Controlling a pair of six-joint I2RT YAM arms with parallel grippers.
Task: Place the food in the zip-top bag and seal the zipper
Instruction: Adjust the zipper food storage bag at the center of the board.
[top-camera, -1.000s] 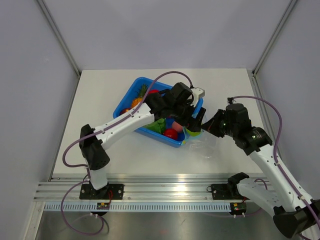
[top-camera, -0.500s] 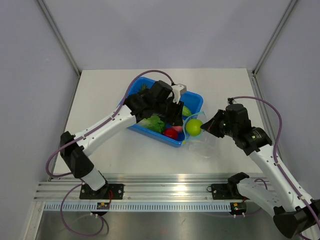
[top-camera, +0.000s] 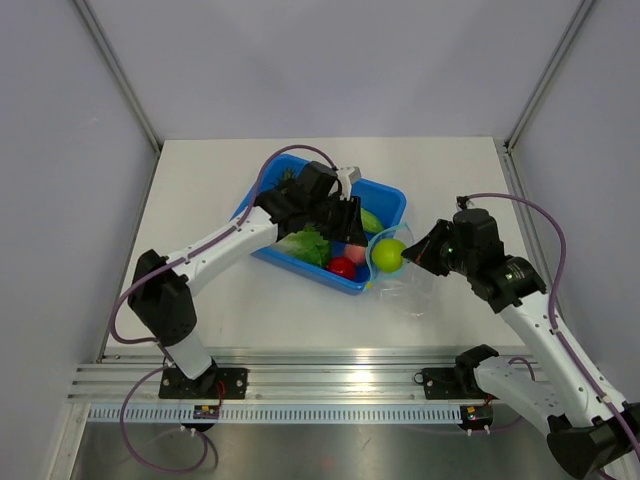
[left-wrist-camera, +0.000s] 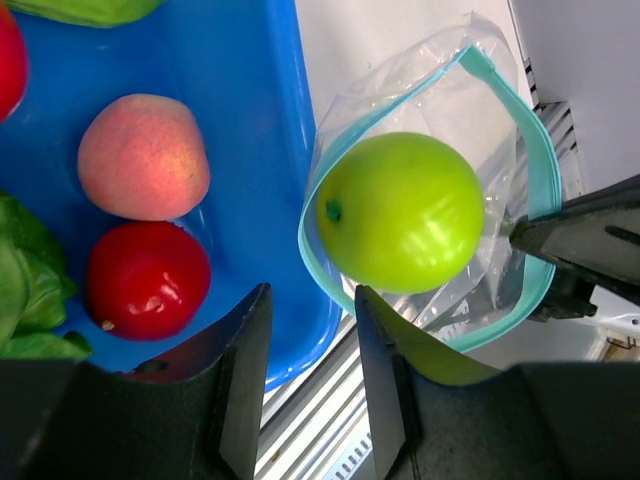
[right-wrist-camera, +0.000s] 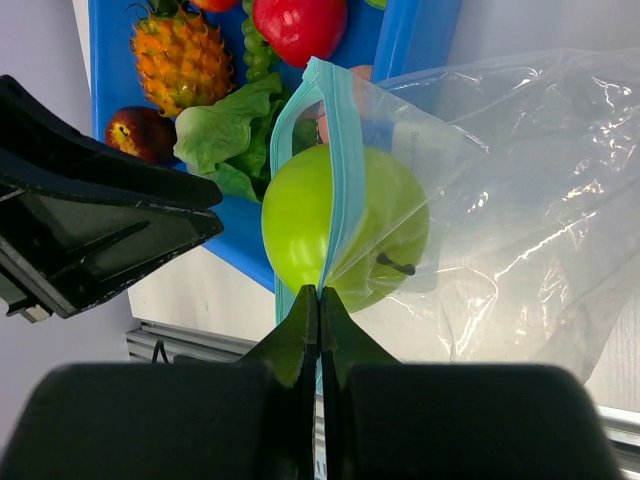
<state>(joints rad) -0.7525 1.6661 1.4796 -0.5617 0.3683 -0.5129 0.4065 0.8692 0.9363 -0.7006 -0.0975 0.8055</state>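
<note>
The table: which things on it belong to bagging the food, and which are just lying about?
Belong to the job:
zip-top bag
zipper
green apple, at the bag's mouth
peach
red apple
lettuce
pineapple
dark fruit

Just there:
blue tray, holding the rest of the food
metal rail along the near edge

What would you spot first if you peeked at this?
A bright green apple sits in the open mouth of the clear zip-top bag, right beside the blue tray. The right gripper pinches the bag's teal zipper to hold it up.
</note>
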